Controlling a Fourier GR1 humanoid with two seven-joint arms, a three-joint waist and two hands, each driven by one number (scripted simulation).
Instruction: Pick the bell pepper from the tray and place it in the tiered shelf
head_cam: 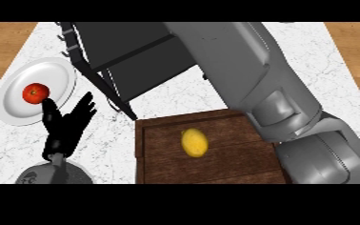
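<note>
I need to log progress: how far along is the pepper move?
Nothing looks done: the yellow bell pepper lies on the wooden tray, and the visible part of the tiered shelf is bare. In hand: nothing; the left hand rests open, the right hand is out of sight. Picking and placing both remain.

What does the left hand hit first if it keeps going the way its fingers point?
Probably the dark tiered shelf: the open left hand points up and right toward its near leg. Depth is unclear, so it may pass short of it.

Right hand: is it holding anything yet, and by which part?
Cannot tell: the right hand is out of sight past its forearm. The left hand rests open, holding nothing.
</note>
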